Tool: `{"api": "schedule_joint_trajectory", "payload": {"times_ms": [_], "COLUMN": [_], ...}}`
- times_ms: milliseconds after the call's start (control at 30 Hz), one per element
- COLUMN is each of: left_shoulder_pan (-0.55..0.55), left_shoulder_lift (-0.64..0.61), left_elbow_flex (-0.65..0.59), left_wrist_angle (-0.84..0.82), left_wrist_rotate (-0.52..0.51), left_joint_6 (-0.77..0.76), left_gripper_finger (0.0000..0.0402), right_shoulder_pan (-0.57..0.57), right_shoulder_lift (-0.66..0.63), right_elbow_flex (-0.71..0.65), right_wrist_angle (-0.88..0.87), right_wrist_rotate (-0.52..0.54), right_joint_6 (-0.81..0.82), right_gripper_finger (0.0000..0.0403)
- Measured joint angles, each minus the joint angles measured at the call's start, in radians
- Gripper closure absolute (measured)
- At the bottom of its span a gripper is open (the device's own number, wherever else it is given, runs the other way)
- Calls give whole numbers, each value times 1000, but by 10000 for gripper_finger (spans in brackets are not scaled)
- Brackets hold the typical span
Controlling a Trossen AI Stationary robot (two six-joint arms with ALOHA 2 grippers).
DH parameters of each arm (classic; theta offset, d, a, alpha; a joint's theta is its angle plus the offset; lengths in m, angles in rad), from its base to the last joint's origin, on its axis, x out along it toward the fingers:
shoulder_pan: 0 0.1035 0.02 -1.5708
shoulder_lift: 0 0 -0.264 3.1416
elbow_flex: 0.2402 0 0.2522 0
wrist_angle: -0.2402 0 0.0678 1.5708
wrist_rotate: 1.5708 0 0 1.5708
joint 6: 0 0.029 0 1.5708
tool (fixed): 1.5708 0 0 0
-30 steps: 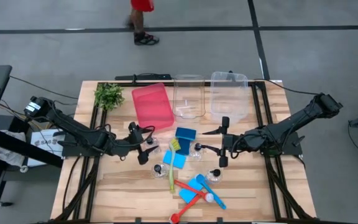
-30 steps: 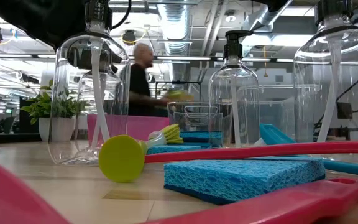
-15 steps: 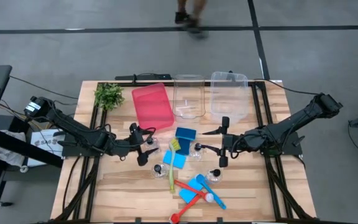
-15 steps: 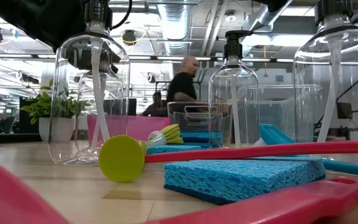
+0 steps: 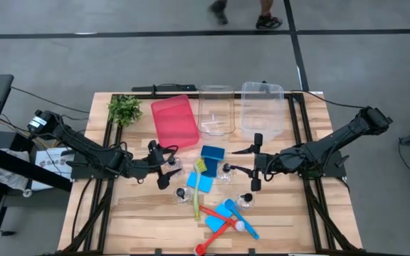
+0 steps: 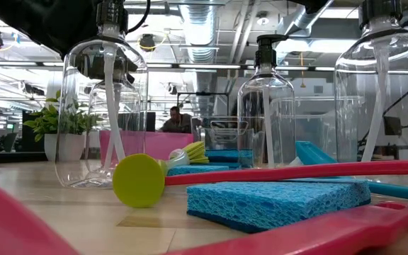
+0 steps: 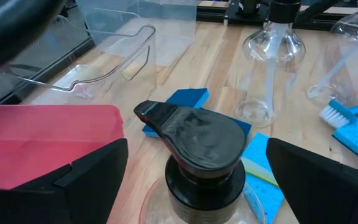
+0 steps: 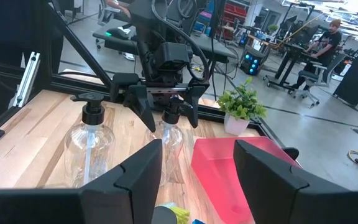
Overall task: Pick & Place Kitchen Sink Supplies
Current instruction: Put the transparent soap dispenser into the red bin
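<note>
Twice noted open fingers, and nothing gripped in either pair. Found the left gripper [image 5: 162, 166] opened broadly, one finger on either side of the black pump top of a clear bottle [image 7: 197, 142], with a gap on both sides and no contact visible. Saw a blue sponge [image 7: 178, 102] just beyond that bottle, and the red bin [image 5: 174, 121] close beside the gripper, toward the table's far edge. Found the right gripper [image 5: 255, 162] open less widely, facing the left one across the middle of the table. Spotted a second bottle [image 5: 226, 171] just ahead of its fingertips, untouched and upright. Counted two more bottles off to the near side of the grippers: a third bottle [image 5: 181, 193] near the left gripper and a fourth bottle [image 5: 246, 201] near the right. Saw between those a yellow-green brush [image 5: 196, 198] and, farther from both grippers, a red brush [image 5: 216, 232] and a blue brush [image 5: 242, 222] crossing over another sponge [image 5: 218, 217].
</note>
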Motion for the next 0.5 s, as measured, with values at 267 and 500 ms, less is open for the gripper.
{"api": "schedule_joint_trajectory", "payload": {"times_ms": [267, 500], "left_shoulder_pan": [0, 0], "left_shoulder_lift": [0, 0], "left_elbow_flex": [0, 0], "left_wrist_angle": [1, 3], "left_wrist_rotate": [0, -11], "left_joint_6": [0, 0], "left_gripper_finger": [18, 29], "right_shoulder_pan": [0, 0], "right_shoulder_lift": [0, 0], "right_elbow_flex": [0, 0], "right_wrist_angle": [0, 0], "right_wrist_rotate": [0, 0], "right_joint_6": [0, 0], "right_gripper_finger": [211, 212]}}
